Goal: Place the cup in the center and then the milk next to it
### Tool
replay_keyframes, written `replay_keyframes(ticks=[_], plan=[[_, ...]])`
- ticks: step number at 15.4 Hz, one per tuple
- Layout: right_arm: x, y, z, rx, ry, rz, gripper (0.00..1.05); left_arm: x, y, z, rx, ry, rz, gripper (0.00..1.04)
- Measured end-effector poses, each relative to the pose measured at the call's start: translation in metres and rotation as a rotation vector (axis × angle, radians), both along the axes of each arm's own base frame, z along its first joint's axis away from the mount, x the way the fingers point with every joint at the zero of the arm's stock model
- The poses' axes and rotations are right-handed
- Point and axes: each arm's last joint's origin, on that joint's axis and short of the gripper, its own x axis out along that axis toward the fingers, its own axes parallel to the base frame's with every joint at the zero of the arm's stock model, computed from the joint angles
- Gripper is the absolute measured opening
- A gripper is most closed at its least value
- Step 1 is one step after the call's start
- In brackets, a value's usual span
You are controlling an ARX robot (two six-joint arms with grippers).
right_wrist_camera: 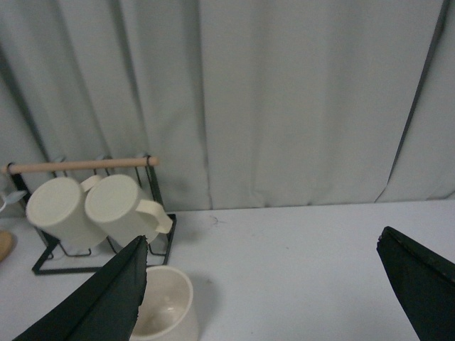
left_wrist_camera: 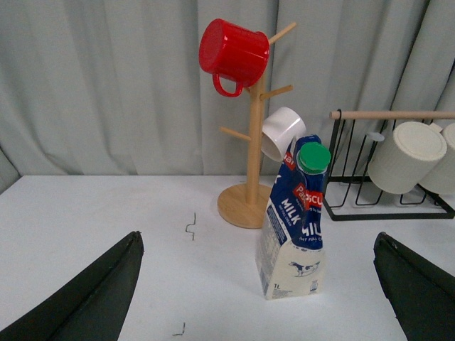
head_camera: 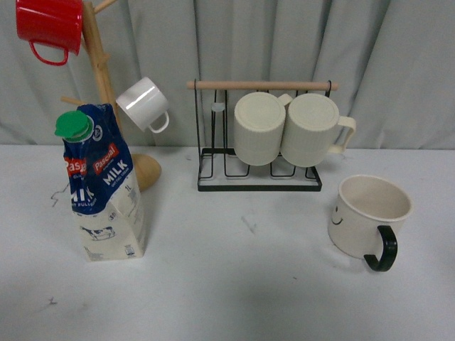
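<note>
The cup, cream with a black handle and a smiley face, stands upright at the right of the table. It also shows in the right wrist view, partly behind one finger. The milk, blue and cream with a green cap, stands at the left; it also shows in the left wrist view. The center is bare white tabletop with small black marks. My left gripper is open and empty, short of the milk. My right gripper is open and empty. Neither arm shows in the front view.
A wooden mug tree at the back left holds a red mug and a small white mug. A black wire rack at the back centre holds two ribbed cream mugs. A grey curtain hangs behind.
</note>
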Motion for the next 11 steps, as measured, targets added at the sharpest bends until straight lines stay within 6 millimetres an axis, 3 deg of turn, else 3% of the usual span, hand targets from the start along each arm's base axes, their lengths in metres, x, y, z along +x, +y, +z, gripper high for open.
replay_keyframes(ticks=[2, 5, 8, 11], plan=[[0.058, -0.010, 0.001, 0.136, 0.077, -0.066, 0.98, 0.000, 0.000, 0.000, 0.000, 0.000, 0.000, 0.98], [0.135, 0.015, -0.028, 0.261, 0.349, -0.083, 0.98, 0.000, 0.000, 0.000, 0.000, 0.000, 0.000, 0.98], [0.172, 0.052, -0.061, 0.238, 0.568, -0.088, 0.98, 0.000, 0.000, 0.000, 0.000, 0.000, 0.000, 0.98], [0.187, 0.060, -0.085, 0.214, 0.690, -0.118, 0.98, 0.000, 0.000, 0.000, 0.000, 0.000, 0.000, 0.98]])
